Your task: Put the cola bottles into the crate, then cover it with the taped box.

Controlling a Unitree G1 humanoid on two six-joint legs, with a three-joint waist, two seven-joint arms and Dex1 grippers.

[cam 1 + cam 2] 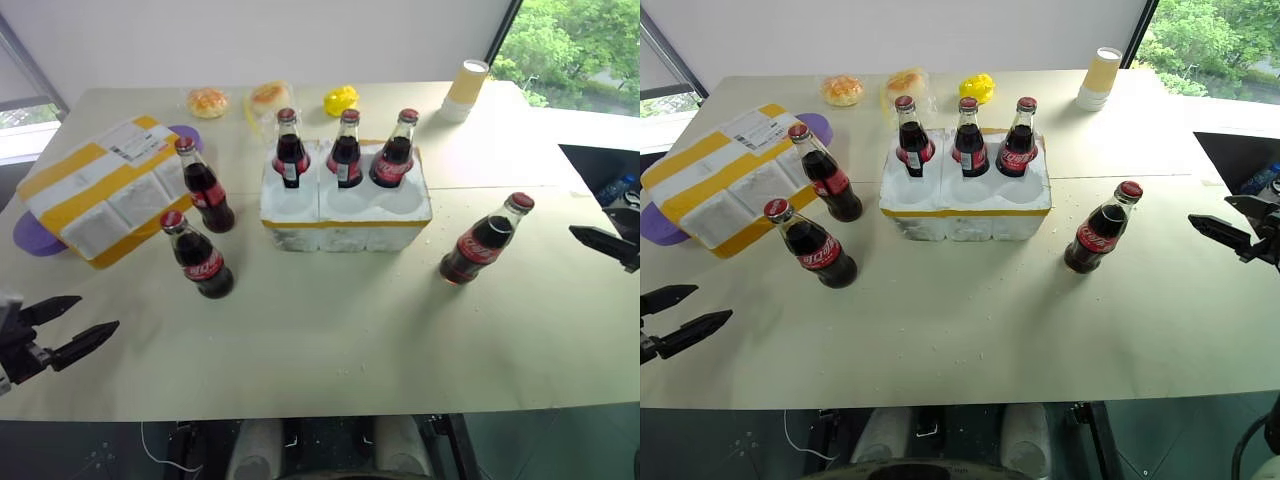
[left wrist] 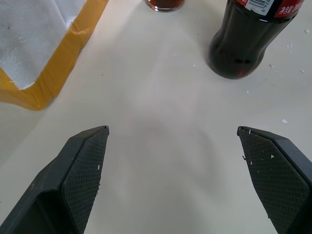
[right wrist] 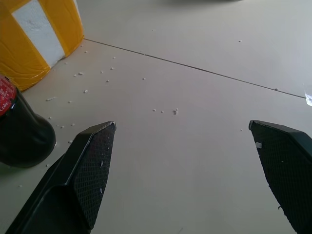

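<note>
The left tool (image 1: 70, 322) hung over the near left edge of the surface (image 1: 330, 340), well to the left of the crate (image 1: 345, 215) and nearer the robot than it, its two black fingers spread wide with nothing between them. Left of the crate and farther back than the left tool lay the taped box (image 1: 105, 190), resting partly on a purple disc (image 1: 35, 232), its white label up.

Two cola bottles stood upright between the taped box and the crate: one (image 1: 205, 187) just beside the box's edge, the other (image 1: 198, 256) a little nearer the robot. Both stood apart from the left tool; in the left wrist view the base of a bottle (image 2: 246, 44) stood ahead of the open fingers, untouched.

The crate sat at the middle of the surface, with three cola bottles (image 1: 344, 150) upright in its back row of sockets and the front row bare.

Behind the crate lay two wrapped buns (image 1: 207, 101) and a yellow object (image 1: 340, 100), and behind it to the right stood a stack of paper cups (image 1: 465, 88).

Right of the crate and slightly nearer the robot stood the sixth cola bottle (image 1: 485, 240), upright on the surface amid white foam crumbs. Farther right, past that bottle and well apart from it, the right tool (image 1: 1225, 225) hovered at the surface's right edge, fingers wide apart and gripping nothing.
</note>
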